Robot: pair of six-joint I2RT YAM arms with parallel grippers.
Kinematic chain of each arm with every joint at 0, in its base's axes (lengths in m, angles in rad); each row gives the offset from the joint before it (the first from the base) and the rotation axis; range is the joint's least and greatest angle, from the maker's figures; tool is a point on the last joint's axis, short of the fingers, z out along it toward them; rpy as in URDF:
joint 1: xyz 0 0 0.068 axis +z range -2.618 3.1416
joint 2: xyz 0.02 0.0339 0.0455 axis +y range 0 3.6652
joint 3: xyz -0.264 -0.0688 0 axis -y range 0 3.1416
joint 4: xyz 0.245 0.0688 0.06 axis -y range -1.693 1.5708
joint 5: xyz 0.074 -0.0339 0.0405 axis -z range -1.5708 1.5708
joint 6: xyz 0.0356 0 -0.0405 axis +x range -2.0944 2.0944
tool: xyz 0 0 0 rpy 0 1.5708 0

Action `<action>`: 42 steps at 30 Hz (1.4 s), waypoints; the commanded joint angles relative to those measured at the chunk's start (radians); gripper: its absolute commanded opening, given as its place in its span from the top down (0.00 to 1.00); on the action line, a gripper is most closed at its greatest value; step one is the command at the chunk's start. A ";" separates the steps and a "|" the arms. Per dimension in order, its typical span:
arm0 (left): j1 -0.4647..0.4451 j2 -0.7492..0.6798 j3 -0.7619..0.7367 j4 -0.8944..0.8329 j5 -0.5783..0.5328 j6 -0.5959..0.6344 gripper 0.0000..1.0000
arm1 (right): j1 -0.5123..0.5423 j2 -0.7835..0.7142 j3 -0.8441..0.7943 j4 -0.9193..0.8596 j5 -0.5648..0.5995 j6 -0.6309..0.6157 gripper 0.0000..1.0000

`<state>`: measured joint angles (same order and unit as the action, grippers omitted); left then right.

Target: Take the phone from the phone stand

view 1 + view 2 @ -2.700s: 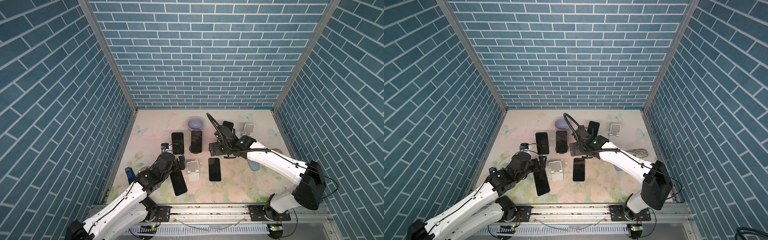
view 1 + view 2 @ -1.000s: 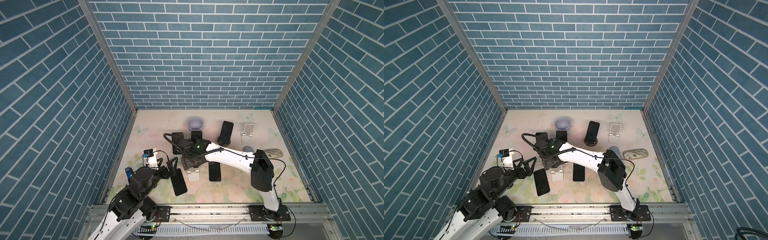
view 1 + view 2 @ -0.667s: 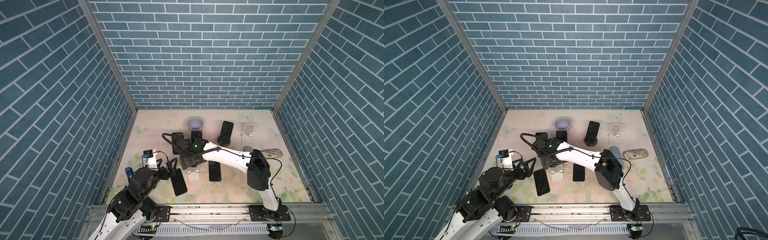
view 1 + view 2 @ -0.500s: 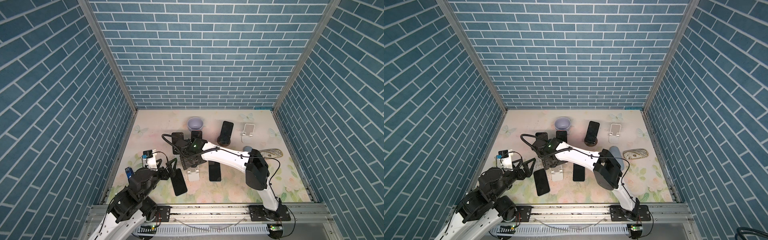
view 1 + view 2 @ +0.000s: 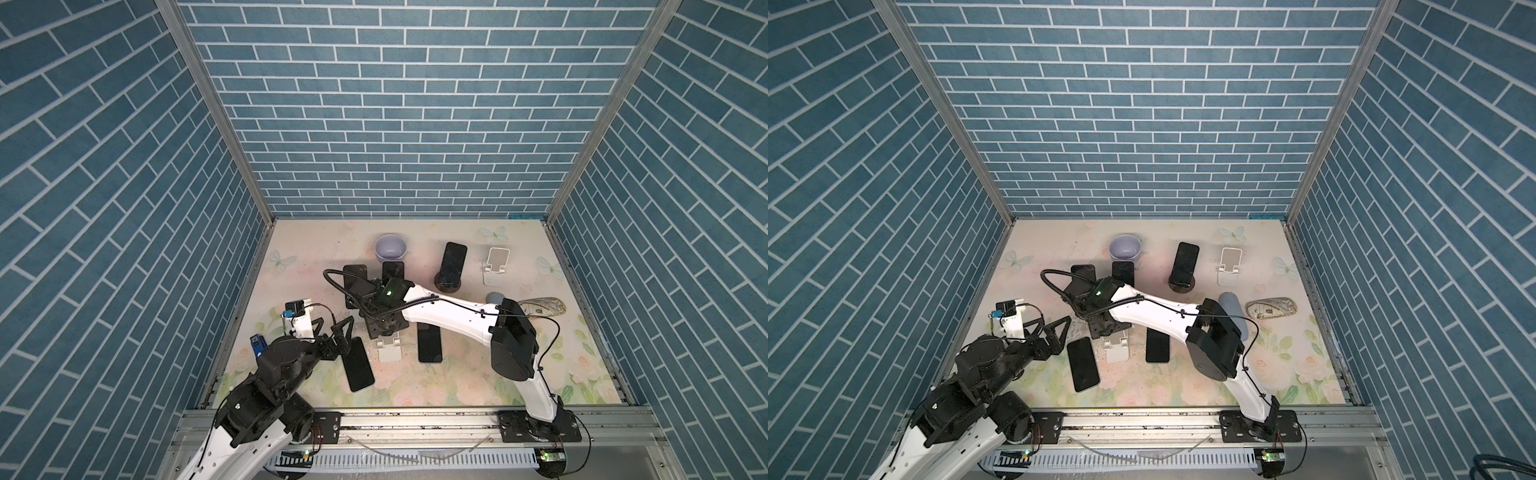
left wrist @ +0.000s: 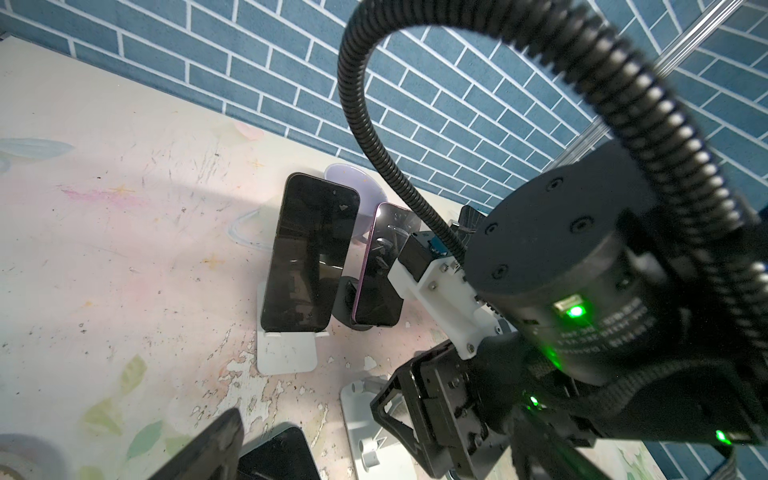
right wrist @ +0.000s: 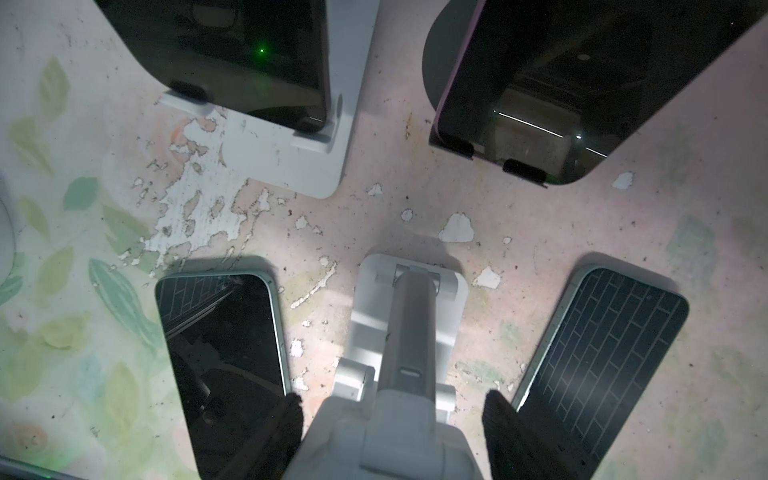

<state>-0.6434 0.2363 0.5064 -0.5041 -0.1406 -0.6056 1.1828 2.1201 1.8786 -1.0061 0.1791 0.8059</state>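
We've got the right end effector (image 7: 392, 411) clenched on the white phone stand (image 7: 409, 332), lower centre of the wrist view, left end effector (image 5: 332, 328) spread wide, gripping nothing.

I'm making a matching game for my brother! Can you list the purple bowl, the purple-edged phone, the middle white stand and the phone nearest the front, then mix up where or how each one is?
Things:
1. lavender bowl
2. purple-edged phone
3. middle white stand
4. frontmost phone

Where or how:
A. lies flat on the table
B. holds no phone; the right end effector is shut on it
C. round, farthest back of the four
D. leans on a dark round stand

Pairs: 1-C, 2-D, 3-B, 4-A
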 commanded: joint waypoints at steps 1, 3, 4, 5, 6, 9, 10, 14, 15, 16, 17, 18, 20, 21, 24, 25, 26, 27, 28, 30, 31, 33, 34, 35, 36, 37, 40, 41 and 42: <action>0.007 -0.008 0.000 -0.008 -0.008 0.007 0.00 | -0.011 -0.060 -0.057 -0.006 0.023 -0.009 0.60; 0.007 -0.006 0.001 -0.008 -0.008 0.006 0.00 | -0.017 -0.087 -0.075 0.012 0.023 -0.021 0.61; 0.006 -0.003 0.001 -0.007 -0.008 0.006 0.00 | -0.021 -0.102 -0.084 0.021 0.023 -0.028 0.62; 0.006 0.001 0.001 -0.005 -0.007 0.006 0.00 | -0.024 -0.115 -0.091 0.030 0.023 -0.036 0.63; 0.007 0.005 0.003 -0.003 -0.007 0.007 0.00 | -0.027 -0.129 -0.098 0.037 0.023 -0.040 0.63; 0.006 0.025 0.007 0.002 -0.004 0.007 0.00 | -0.044 -0.169 -0.116 0.047 0.024 -0.049 0.65; 0.006 0.034 0.009 0.005 -0.003 0.008 0.00 | -0.051 -0.186 -0.125 0.050 0.028 -0.052 0.65; 0.006 0.076 0.014 0.029 0.004 0.009 0.00 | -0.090 -0.250 -0.160 0.062 0.020 -0.064 0.65; 0.007 0.089 0.014 0.041 0.009 0.009 0.00 | -0.103 -0.268 -0.169 0.061 0.020 -0.068 0.65; 0.007 0.103 0.016 0.049 0.012 0.009 0.00 | -0.118 -0.285 -0.178 0.059 0.018 -0.070 0.65; 0.005 0.120 0.019 0.061 0.016 0.010 0.00 | -0.132 -0.299 -0.187 0.055 0.019 -0.071 0.65; 0.007 0.138 0.023 0.069 0.017 0.013 0.00 | -0.149 -0.317 -0.203 0.055 0.023 -0.073 0.65; 0.006 0.174 0.033 0.082 0.018 0.015 0.00 | -0.181 -0.350 -0.231 0.055 0.028 -0.080 0.65; 0.006 0.192 0.038 0.089 0.016 0.016 0.00 | -0.199 -0.367 -0.244 0.052 0.029 -0.084 0.65; 0.006 0.240 0.049 0.113 0.014 0.022 0.00 | -0.255 -0.420 -0.291 0.051 0.036 -0.102 0.65; 0.006 0.251 0.049 0.123 0.012 0.021 0.00 | -0.274 -0.436 -0.306 0.053 0.039 -0.108 0.65; 0.007 0.265 0.048 0.137 0.011 0.021 0.00 | -0.297 -0.456 -0.324 0.053 0.036 -0.113 0.65; 0.006 0.278 0.046 0.151 0.011 0.018 0.00 | -0.322 -0.473 -0.340 0.052 0.032 -0.122 0.65; 0.005 0.289 0.044 0.162 0.009 0.015 0.00 | -0.345 -0.486 -0.351 0.050 0.030 -0.127 0.65; 0.006 0.314 0.040 0.195 0.010 0.010 0.00 | -0.397 -0.512 -0.369 0.040 0.017 -0.142 0.65; 0.006 0.327 0.039 0.206 0.009 0.008 0.00 | -0.418 -0.520 -0.374 0.036 0.013 -0.151 0.65; 0.006 0.359 0.049 0.220 0.004 0.012 0.01 | -0.470 -0.537 -0.386 0.035 0.004 -0.168 0.65; 0.006 0.374 0.058 0.220 0.004 0.017 0.01 | -0.493 -0.541 -0.390 0.036 -0.004 -0.176 0.65; 0.007 0.390 0.070 0.219 0.002 0.024 0.01 | -0.519 -0.545 -0.392 0.039 -0.011 -0.185 0.65; 0.006 0.396 0.081 0.216 0.002 0.031 0.01 | -0.546 -0.546 -0.392 0.038 -0.018 -0.198 0.65; 0.006 0.430 0.091 0.215 0.001 0.038 0.01 | -0.569 -0.546 -0.391 0.039 -0.021 -0.209 0.65; 0.006 0.469 0.124 0.223 0.000 0.060 0.00 | -0.650 -0.535 -0.376 0.035 -0.032 -0.245 0.65; 0.006 0.480 0.134 0.227 -0.001 0.067 0.00 | -0.680 -0.529 -0.370 0.035 -0.038 -0.259 0.65; 0.007 0.491 0.142 0.234 -0.001 0.074 0.00 | -0.708 -0.519 -0.359 0.033 -0.046 -0.272 0.65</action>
<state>-0.6434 0.7128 0.6071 -0.3077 -0.1341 -0.5697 0.5301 1.6047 1.5043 -0.9527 0.1551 0.5991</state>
